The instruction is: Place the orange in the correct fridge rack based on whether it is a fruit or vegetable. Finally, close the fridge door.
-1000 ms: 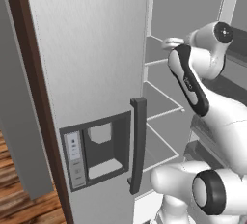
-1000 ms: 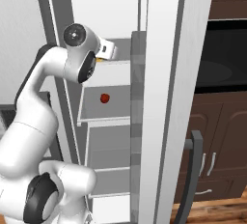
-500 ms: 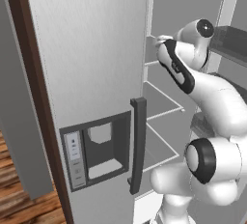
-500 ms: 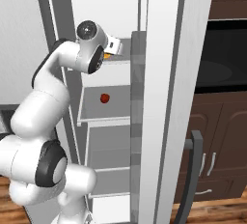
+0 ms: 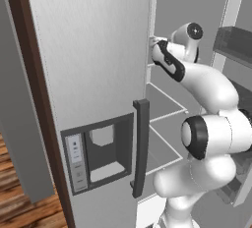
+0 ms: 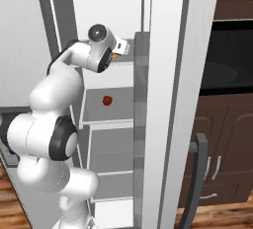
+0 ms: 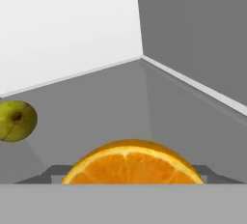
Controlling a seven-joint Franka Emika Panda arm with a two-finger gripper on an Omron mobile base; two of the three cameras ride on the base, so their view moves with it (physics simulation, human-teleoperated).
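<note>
Closest to me, the silver door w/ the dispenser panel (image 5: pixel 101 156) and its dark bar handle (image 5: pixel 140 153) stands shut on the left. Just past it the white arm bends up and reaches into the open fridge. On the other side the fridge door (image 6: pixel 165 99) hangs open, edge-on in the right base view, its dark handle (image 6: pixel 193 183) low down.

The gripper (image 6: pixel 120 48) sits at the upper shelf level, right by the front of the fridge rack (image 6: pixel 111 61). The orange (image 7: pixel 132 162) fills the bottom of the hand view, looks like a cut face, and a speck of orange shows at the hand in the right base view. It's at the fingers, over the shelf floor (image 7: pixel 120 97). I can't tell whether the fingers are clamped on it or have let go; tips are hidden.

Further in: a green apple (image 7: pixel 17 120) on that same shelf, off to one side, near the back wall. One shelf down, a small red thing (image 6: pixel 107 100), prob. a veg or fruit, too small to say.

Risks, as I judge it:
- if let go too near the front lip, the orange could roll out
- pushed too deep or sideways, it may nudge the apple
- the elbow is inside the opening; swinging the door before the arm's out would jam it
- the open door is close to the hand's exit path, so a clip is poss.
</note>
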